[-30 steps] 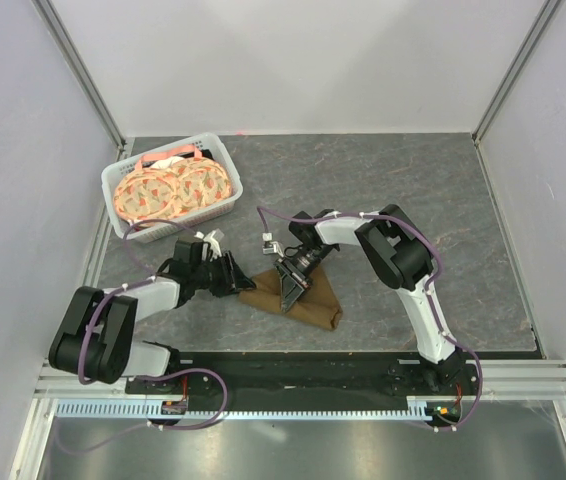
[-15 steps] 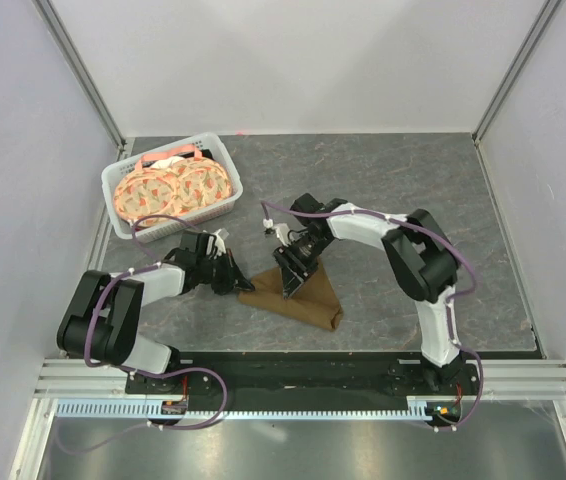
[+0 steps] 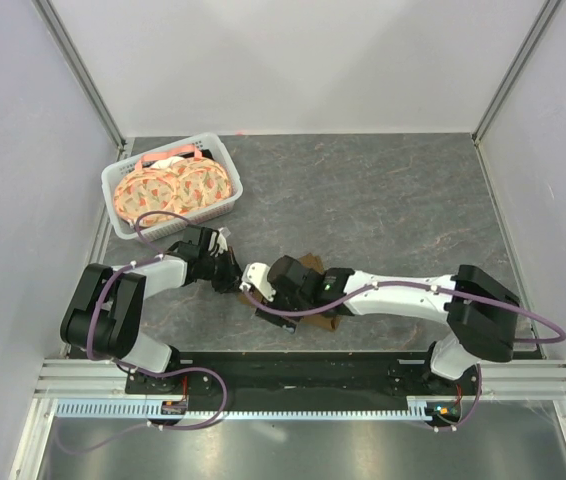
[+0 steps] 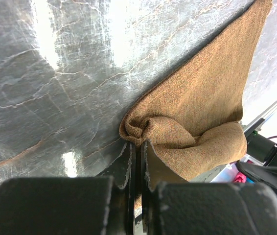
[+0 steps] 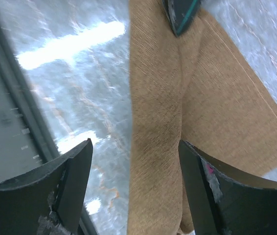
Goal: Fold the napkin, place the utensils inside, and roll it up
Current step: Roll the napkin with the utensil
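Note:
The brown napkin (image 4: 202,107) lies folded on the grey table, mostly hidden under my right arm in the top view, where only a brown edge (image 3: 312,264) shows. My left gripper (image 4: 138,144) is shut on its bunched corner, at the cloth's left end (image 3: 235,280). My right gripper (image 5: 134,144) is open, its fingers (image 5: 75,181) on either side of a long fold of the napkin (image 5: 158,147). It hangs low over the cloth's near side (image 3: 271,303). The teal-edged tip of my left gripper shows on the cloth beyond the fingers.
A white basket (image 3: 178,220) holding round orange-patterned plates (image 3: 173,190) stands at the back left, just behind my left arm. The black base rail (image 3: 293,365) runs along the near edge. My right arm (image 3: 403,297) stretches low across the front of the table.
My right arm turned and rose a little over the napkin and its jaws widened. My left gripper shut on the napkin's corner.

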